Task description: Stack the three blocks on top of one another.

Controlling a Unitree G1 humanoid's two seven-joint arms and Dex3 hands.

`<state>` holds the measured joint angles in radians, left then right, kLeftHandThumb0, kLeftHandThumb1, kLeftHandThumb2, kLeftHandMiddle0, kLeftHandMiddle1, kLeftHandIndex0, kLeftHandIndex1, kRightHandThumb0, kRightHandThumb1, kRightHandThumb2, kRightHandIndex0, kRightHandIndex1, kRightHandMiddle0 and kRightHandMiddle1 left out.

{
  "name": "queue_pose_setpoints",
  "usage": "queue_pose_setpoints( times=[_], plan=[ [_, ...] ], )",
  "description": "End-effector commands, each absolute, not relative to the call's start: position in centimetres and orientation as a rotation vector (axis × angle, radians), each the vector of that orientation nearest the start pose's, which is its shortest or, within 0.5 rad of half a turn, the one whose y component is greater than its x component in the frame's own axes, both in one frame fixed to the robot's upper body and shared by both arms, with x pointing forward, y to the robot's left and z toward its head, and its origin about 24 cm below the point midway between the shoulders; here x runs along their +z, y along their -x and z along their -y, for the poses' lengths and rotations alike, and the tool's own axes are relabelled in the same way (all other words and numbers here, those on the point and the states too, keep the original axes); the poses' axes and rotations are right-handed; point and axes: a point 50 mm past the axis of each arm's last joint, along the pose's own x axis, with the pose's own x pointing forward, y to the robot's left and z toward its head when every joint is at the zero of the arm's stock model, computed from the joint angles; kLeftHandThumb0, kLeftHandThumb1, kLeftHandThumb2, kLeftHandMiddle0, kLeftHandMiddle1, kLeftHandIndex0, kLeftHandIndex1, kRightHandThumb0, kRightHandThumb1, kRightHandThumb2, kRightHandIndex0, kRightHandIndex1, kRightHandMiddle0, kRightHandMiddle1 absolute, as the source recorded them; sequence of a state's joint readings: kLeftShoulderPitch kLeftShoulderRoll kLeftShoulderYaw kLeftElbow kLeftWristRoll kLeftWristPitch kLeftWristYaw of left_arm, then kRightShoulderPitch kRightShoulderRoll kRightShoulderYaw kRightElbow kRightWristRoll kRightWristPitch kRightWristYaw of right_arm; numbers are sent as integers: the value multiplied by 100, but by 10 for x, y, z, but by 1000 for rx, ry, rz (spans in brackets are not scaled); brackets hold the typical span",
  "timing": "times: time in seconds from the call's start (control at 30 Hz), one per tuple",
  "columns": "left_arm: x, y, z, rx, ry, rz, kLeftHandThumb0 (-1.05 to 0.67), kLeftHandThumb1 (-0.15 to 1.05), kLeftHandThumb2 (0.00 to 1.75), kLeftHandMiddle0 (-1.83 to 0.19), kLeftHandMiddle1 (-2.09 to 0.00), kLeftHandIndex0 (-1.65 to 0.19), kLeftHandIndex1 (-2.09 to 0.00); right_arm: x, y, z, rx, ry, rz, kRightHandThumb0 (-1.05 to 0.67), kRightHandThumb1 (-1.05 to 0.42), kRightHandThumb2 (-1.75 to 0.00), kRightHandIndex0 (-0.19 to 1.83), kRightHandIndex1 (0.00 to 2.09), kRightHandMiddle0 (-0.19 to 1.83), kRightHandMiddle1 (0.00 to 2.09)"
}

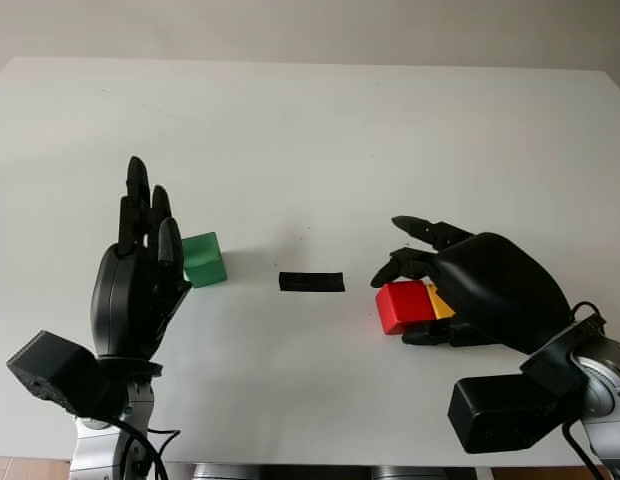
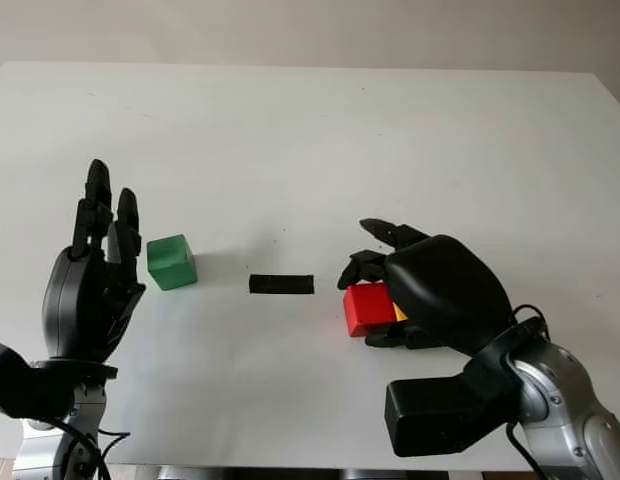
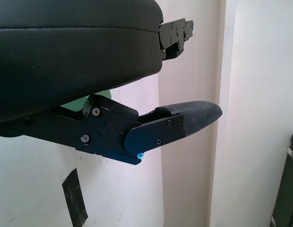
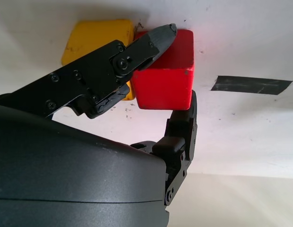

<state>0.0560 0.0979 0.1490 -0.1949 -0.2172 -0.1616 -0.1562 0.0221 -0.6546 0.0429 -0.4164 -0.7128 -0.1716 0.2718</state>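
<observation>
Grasp quality on the red block (image 1: 399, 305) decides this step: we judge the right hand (image 1: 460, 285) should seat opposing fingers squarely on two faces and lift straight up, so the yellow block (image 1: 439, 300) touching it is not dragged. In the right wrist view we see one finger (image 4: 151, 40) across the red block's top edge and another (image 4: 184, 125) against its near side, closed around it, low right of centre on the counter (image 1: 310, 130). The left hand (image 1: 140, 270) stands open at the lower left, just beside the green block (image 1: 204, 259).
</observation>
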Motion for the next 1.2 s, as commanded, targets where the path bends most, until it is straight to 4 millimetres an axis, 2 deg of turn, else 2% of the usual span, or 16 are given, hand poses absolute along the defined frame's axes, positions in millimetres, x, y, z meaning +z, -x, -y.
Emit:
queue_pose_setpoints(
  times=[0.0,0.2,0.3,0.5,0.67,0.77,0.9,1.17],
  plan=[
    [96,-235,-195,-14,70,341,-66,105,64,19,-3,19,0,147,-232,183,361,1415,418,-34,-80,-5,37,8,60,95],
    [96,-236,-194,-9,72,336,-68,105,63,19,-3,19,0,154,-236,181,363,1408,436,-36,-79,-5,38,8,64,96],
    [94,-236,-193,-15,89,339,-68,105,61,19,-3,19,0,164,-243,178,367,1366,464,-39,-80,-6,39,8,61,98],
    [93,-238,-193,-19,97,348,-69,105,60,19,-4,19,-1,190,-260,169,404,1225,532,-42,-78,-5,45,9,59,117],
    [94,-237,-192,0,70,341,-68,105,62,18,-5,19,-2,200,-277,159,464,1107,548,-41,-80,-6,47,9,60,120],
    [94,-236,-189,18,68,336,-67,105,62,15,-6,18,-4,198,-291,150,502,1001,519,-40,-81,-6,45,7,58,132],
    [95,-235,-189,11,71,336,-67,105,62,16,-5,19,-3,190,-304,142,525,909,439,-38,-83,-6,43,6,56,133],
    [95,-235,-186,17,81,333,-69,105,60,16,-5,19,-4,161,-329,125,571,700,224,-40,-90,-6,29,0,44,149]
  ],
)
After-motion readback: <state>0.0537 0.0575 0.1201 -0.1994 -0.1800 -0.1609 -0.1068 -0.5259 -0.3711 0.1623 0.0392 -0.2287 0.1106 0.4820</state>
